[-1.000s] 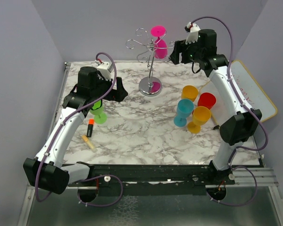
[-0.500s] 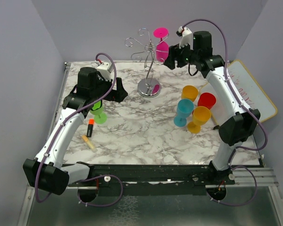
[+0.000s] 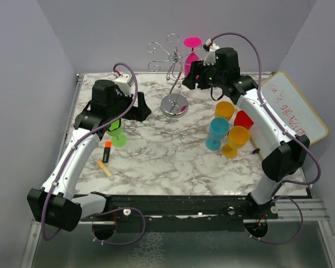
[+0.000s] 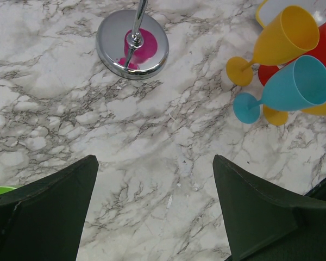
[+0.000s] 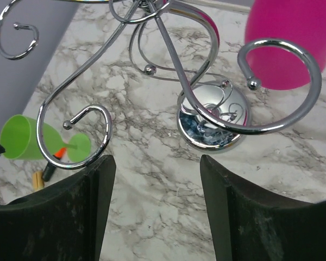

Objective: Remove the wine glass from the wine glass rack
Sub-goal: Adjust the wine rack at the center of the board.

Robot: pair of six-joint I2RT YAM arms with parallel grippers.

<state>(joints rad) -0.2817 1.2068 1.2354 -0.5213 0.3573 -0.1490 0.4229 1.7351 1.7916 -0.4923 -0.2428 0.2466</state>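
The wine glass (image 5: 290, 38), magenta, hangs bowl-down from a scroll arm of the wine glass rack (image 3: 174, 104) at the far side of the marbled worktop (image 3: 156, 151). We order the rest by size. A whiteboard (image 3: 293, 109) leans at the right edge.

The right arm reaches high to the top of the rack. Its right fingers (image 5: 70, 217) stand apart and hold nothing; in the wrist view the bowl lies up and to the right of the gap, while curled wire crosses ahead of it. The left fingers (image 4: 49, 212) are spread wide over bare marble, also holding nothing.

A cluster of coloured goblets (image 3: 218, 133) lies right of the base, a green goblet (image 3: 117, 137) sits under the left arm, and a marker (image 3: 107, 151) lies near it.

We judge three hazards:
- Closing here would likely pinch wire or air, since the bowl is off-centre.
- The rack is tall, thin and unheld, so a sideways pull with the foot caught in its scroll could tip it.
- A falling rack would land among the goblets.
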